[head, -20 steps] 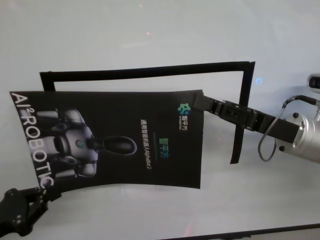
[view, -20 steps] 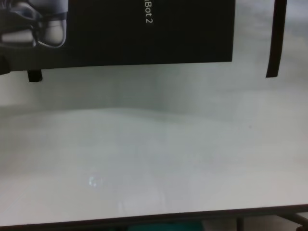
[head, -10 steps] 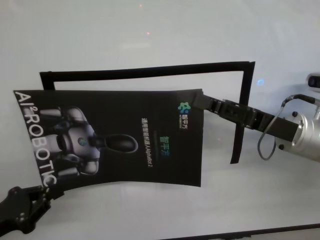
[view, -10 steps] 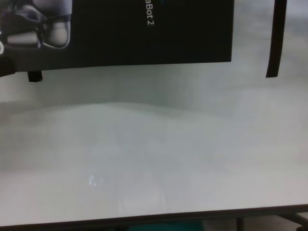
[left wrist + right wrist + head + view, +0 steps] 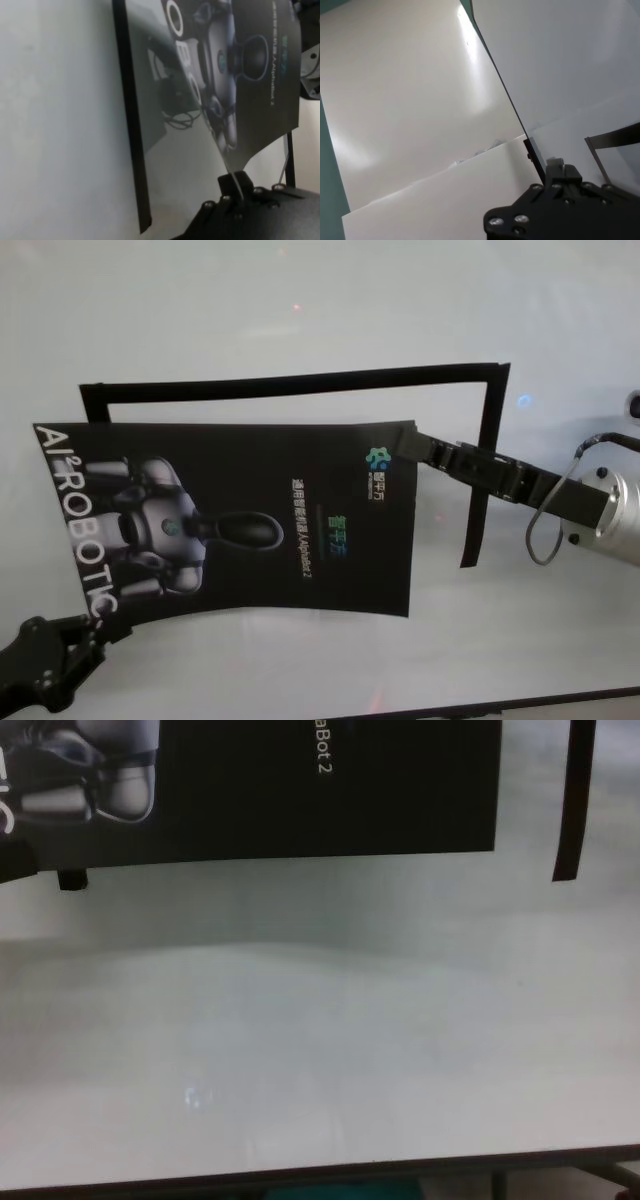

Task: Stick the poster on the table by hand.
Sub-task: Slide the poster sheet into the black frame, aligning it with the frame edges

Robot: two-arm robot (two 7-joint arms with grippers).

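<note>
The large black rectangular poster (image 5: 240,525), printed with a silver-white robot and white lettering, hangs stretched above the wide plain white table (image 5: 300,300), low over the thin black tape outline (image 5: 486,440) marking its spot but sitting left and nearer than that frame. The left gripper (image 5: 85,632) pinches the near-left corner; the right gripper (image 5: 410,442) is clamped on the far-right corner. I'd worry the sheet lands crooked or off the outline if one arm lowers first. Held only at two opposite corners, it bows, so a free corner could fold under, or too much pull could slip it from a pinch.
</note>
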